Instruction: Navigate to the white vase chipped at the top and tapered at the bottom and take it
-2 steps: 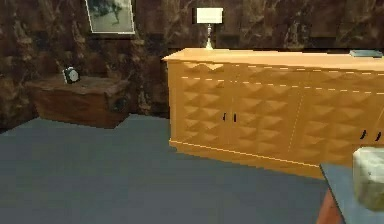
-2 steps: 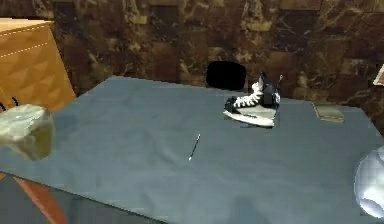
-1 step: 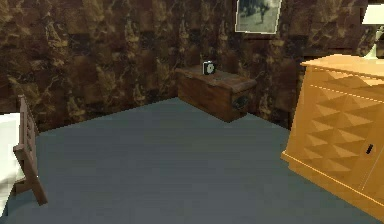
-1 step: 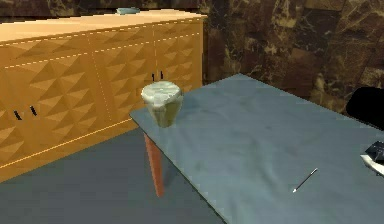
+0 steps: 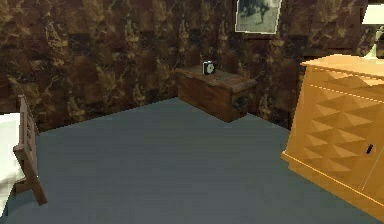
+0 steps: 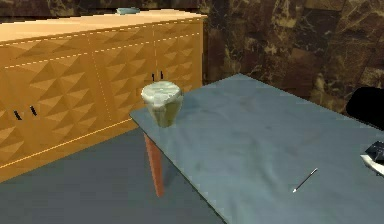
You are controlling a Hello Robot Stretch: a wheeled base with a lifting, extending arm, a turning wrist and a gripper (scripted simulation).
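Where the forward view faces the brown wall [image 5: 100,50], a dark chest [image 5: 215,95] bearing a small clock [image 5: 209,68] stands against it. In the arm side view the white vase [image 6: 161,103] stands upright on the corner of a grey table [image 6: 260,135], near an orange sideboard [image 6: 90,80]; the gripper's state, and the vase's place relative to it, cannot be told.

Ahead of me, dark brown mottled walls [image 5: 100,50] meet a blue-grey floor [image 5: 150,150]. A low dark chest [image 5: 215,92] sits in the far corner with a small clock [image 5: 209,67] on top and a framed picture [image 5: 258,14] above. An orange wooden dresser [image 5: 345,120] stands right, a bed frame [image 5: 28,150] near left. Beside me, a grey-blue desk [image 6: 260,130] stands near an orange sideboard [image 6: 80,80].
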